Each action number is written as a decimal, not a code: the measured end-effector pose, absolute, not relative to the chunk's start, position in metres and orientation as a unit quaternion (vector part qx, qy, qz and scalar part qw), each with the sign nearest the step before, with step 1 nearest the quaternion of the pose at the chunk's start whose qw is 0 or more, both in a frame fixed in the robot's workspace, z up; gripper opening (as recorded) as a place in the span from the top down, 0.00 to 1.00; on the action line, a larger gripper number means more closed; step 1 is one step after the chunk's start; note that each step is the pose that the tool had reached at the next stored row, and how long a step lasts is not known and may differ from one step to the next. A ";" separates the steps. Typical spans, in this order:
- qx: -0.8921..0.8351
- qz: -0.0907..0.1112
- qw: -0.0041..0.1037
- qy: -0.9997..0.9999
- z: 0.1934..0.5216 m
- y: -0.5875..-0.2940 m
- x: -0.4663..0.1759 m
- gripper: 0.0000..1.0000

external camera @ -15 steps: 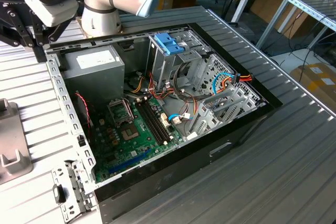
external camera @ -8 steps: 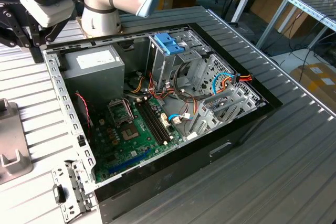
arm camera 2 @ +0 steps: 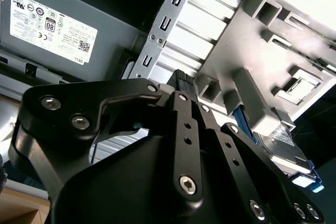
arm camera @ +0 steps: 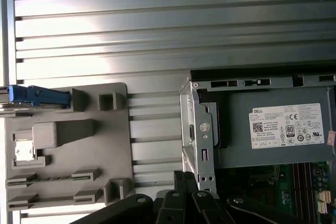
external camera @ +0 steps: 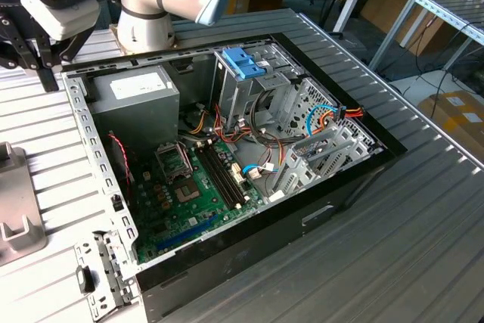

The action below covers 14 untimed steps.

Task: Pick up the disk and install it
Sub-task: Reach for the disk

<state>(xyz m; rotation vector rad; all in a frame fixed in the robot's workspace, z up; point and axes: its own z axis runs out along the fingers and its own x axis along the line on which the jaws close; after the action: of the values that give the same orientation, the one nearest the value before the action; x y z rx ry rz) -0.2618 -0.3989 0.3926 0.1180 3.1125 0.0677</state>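
Fingers [arm camera 2: 185,103] pressed together, gripping nothing. They hang above wall of open computer case [external camera: 249,247], close to grey power supply [arm camera: 273,129]. Disk [arm camera 2: 281,148] lies apart from fingers in grey holder [arm camera: 68,145] on ribbed counter [arm camera: 157,24], outside case; its blue side rail visible in both wrist views. Inside case: green motherboard [external camera: 189,187], and metal drive cage with blue latch [external camera: 243,62] on side away from holder. Loose cables between cage and motherboard.
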 end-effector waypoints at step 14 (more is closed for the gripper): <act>0.038 0.022 0.013 0.999 0.393 -0.399 -0.273 0.90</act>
<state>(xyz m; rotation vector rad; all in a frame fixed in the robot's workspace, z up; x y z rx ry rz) -0.2727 -0.3989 0.3925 0.1179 3.1125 0.0677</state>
